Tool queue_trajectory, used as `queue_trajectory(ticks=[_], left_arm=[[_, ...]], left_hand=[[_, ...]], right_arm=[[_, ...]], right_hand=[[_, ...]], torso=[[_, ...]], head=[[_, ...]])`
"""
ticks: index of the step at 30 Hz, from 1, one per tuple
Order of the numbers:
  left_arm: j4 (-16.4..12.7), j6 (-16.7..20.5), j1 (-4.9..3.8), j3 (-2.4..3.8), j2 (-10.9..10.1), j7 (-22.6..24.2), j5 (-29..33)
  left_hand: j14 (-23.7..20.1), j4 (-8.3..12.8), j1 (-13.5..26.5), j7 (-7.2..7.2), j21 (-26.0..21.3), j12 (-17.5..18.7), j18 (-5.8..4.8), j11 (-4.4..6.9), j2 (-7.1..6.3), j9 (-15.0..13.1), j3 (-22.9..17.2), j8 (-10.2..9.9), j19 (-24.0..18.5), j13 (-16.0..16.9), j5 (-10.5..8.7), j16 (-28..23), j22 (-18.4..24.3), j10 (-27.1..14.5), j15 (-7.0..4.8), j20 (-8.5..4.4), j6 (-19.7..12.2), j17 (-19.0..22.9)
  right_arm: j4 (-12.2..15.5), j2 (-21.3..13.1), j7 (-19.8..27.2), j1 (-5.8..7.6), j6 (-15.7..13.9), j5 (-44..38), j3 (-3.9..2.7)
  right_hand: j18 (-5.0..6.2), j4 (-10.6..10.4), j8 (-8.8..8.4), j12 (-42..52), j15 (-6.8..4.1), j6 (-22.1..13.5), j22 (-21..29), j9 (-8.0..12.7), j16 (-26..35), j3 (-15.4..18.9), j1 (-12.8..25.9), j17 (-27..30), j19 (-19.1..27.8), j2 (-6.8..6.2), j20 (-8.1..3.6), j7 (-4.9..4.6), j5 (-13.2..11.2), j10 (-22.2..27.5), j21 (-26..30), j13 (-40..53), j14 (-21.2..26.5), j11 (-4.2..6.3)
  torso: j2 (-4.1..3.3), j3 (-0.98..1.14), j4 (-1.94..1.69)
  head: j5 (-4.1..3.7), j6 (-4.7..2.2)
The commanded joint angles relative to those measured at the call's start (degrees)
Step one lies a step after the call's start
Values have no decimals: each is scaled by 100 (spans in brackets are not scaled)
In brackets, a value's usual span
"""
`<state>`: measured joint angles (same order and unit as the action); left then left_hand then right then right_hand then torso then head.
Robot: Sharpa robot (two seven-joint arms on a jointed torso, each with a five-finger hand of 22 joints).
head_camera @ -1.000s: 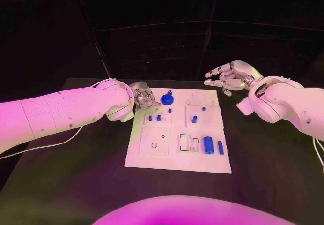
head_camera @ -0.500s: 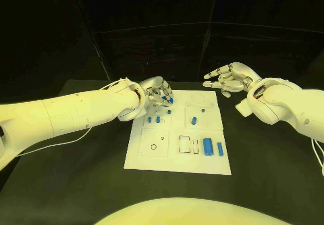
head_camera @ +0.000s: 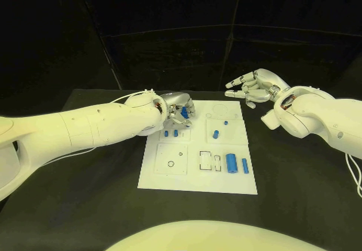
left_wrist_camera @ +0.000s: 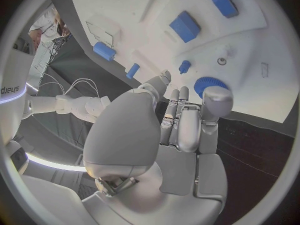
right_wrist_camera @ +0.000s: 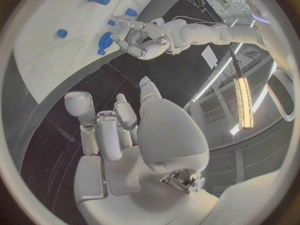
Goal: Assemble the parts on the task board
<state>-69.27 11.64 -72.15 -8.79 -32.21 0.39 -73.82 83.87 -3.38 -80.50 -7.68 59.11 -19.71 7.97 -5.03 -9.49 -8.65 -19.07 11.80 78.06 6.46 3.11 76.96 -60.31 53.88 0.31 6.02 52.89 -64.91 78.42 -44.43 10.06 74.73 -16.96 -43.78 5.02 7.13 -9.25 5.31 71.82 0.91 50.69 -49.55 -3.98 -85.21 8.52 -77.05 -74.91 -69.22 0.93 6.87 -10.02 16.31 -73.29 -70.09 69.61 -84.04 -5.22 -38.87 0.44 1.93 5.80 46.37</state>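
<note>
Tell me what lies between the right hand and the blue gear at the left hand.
In the head view, only bare task board surface, faint circles outlined on it, lies between the right hand and the blue gear at the left hand.

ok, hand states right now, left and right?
Left hand: at the blue gear; grip cannot be told.
Right hand: open, holding nothing.

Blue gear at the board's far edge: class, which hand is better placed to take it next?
Left. The left hand is at the blue gear, its fingers right beside it. The right hand hovers off the task board, holding nothing.
</note>
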Motion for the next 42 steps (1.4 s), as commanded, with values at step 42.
queue_trajectory(ticks=[42], left_arm=[[323,-794,36,4,290,-371,-910]], left_hand=[[111,10,-115,2,135,167,-122,34,251,163,-221,-150,153,-220,-12,12,-168,469,-51,-47,410,140]], right_arm=[[-22,71,64,9,42,16,-4]], right_hand=[[34,4,6,11,-15,-19,-11,5,26,31,5,-575,12,68,0,-23,42,32,16,5,-370,-5]], torso=[[9,1,-11]], head=[[-6,40]])
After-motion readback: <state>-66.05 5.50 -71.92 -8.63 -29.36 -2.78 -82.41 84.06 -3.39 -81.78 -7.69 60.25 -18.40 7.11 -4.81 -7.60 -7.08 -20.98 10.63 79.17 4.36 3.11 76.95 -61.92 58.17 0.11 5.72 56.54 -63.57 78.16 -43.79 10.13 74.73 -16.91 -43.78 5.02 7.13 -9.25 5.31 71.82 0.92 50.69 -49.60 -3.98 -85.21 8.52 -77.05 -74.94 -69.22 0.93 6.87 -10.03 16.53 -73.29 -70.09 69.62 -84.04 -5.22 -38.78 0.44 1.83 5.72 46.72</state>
